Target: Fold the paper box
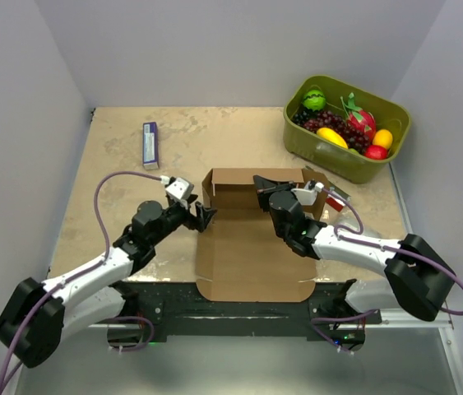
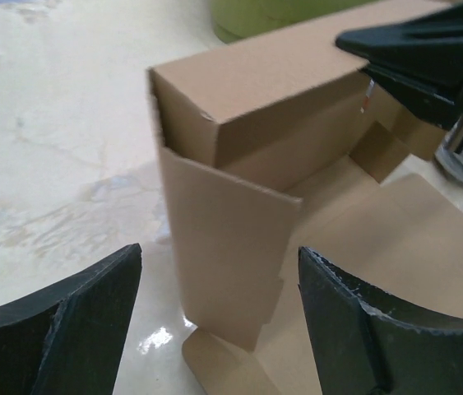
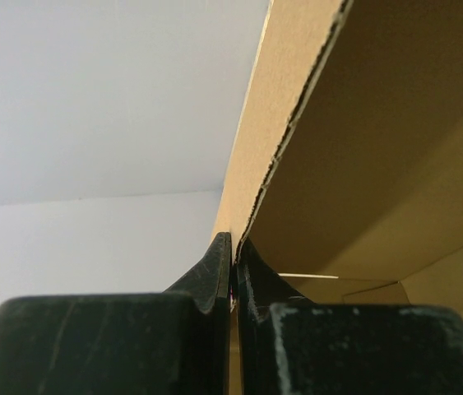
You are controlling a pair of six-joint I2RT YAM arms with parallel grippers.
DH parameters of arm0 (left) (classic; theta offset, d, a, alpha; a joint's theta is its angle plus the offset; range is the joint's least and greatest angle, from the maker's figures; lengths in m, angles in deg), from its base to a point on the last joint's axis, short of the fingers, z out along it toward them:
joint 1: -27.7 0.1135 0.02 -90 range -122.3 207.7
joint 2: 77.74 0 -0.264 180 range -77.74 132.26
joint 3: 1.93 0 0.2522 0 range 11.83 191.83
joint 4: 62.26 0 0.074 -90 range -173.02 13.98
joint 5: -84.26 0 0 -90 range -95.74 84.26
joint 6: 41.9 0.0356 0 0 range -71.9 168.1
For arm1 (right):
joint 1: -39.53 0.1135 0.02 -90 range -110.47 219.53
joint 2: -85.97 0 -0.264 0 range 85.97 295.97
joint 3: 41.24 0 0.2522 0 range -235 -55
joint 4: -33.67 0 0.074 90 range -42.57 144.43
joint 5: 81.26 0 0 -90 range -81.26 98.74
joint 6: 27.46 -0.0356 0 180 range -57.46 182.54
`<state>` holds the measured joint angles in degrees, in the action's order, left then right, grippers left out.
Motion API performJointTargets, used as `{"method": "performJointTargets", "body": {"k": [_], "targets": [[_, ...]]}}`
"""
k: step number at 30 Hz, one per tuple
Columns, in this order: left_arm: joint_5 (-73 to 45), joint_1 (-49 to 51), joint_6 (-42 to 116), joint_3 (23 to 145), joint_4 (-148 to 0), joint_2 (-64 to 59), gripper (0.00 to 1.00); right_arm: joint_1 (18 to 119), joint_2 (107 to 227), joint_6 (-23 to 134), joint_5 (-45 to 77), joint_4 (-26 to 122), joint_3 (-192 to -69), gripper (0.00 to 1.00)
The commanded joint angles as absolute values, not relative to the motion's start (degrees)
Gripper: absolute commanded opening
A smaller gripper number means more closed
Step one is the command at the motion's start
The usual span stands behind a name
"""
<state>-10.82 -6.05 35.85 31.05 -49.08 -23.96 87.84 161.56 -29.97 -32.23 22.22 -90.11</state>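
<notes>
The brown paper box (image 1: 247, 247) lies mid-table, its front panel flat and its far wall (image 1: 235, 183) folded upright. My right gripper (image 1: 266, 186) is shut on the top edge of that far wall; the right wrist view shows the cardboard edge (image 3: 274, 156) pinched between the fingers. My left gripper (image 1: 206, 216) is open and empty at the box's left side. In the left wrist view the raised left side flap (image 2: 223, 247) stands between and beyond its fingers (image 2: 83, 321), not touching them.
An olive-green bin (image 1: 346, 127) of toy fruit stands at the back right. A small purple and white carton (image 1: 150, 144) lies at the back left. Grey walls close in the table on three sides.
</notes>
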Motion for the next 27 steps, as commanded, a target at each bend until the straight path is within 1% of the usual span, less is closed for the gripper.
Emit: {"method": "performJointTargets", "body": {"k": [1, 7, 9, 12, 14, 17, 22, 24, 27], "targets": [[-17.6, -5.4, 39.8, 35.3, -41.4, -18.6, 0.80, 88.0, 162.4, -25.6, -34.4, 29.8, -88.4, 0.00], [-15.1, -5.4, 41.4, 35.1, -41.7, -17.2, 0.78, 88.0, 161.6, -24.8, -35.1, 29.8, -88.3, 0.00], [-15.4, -5.3, 40.9, 33.7, -41.7, -19.7, 0.81, 88.0, 161.5, -24.5, -35.4, 30.1, -88.2, 0.00], [-15.8, -5.3, 39.8, 31.8, -43.2, -24.5, 0.87, 88.0, 160.9, -24.4, -35.6, 30.1, -88.1, 0.00], [-14.8, -5.3, 39.2, 29.9, -44.4, -27.5, 0.90, 88.0, 160.5, -23.9, -35.7, 30.1, -88.2, 0.00], [-12.3, -4.7, 38.6, 27.6, -45.2, -31.9, 0.91, 88.0, 160.2, -23.8, -35.6, 30.1, -88.2, 0.00], [-9.8, -3.2, 36.8, 25.5, -44.1, -33.8, 0.89, 88.0, 159.9, -23.9, -35.6, 30.1, -88.0, 0.00], [-7.3, -2.2, 35.8, 24.6, -43.2, -33.8, 0.87, 88.0, 159.8, -23.9, -35.6, 30.1, -87.9, 0.00], [-6.4, -1.7, 37.0, 26.0, -42.6, -30.0, 0.83, 88.0, 160.0, -23.9, -35.6, 29.9, -87.9, 0.00]]}}
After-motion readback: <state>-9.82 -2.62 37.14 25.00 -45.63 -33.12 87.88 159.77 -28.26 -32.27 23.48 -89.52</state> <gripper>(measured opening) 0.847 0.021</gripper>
